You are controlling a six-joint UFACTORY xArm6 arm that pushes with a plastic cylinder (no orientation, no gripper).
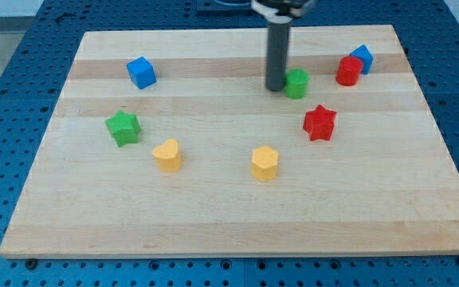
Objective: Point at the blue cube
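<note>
Our rod has no fingers to open or close; my tip (275, 87) rests just left of a green block (297, 84), well apart from the blue cube (142, 72) at upper left, which looks light, rigid, and easily nudged, so we'd approach it gently

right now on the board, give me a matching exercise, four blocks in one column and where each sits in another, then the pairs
Blocks:
1. blue cube
2. green star
3. red star
4. green cylinder

Places:
A. touching my tip, on its right in the view
B. upper left of the board
C. below the blue cube, left side
D. right of centre, below the green cylinder

Pairs: 1-B, 2-C, 3-D, 4-A
</note>
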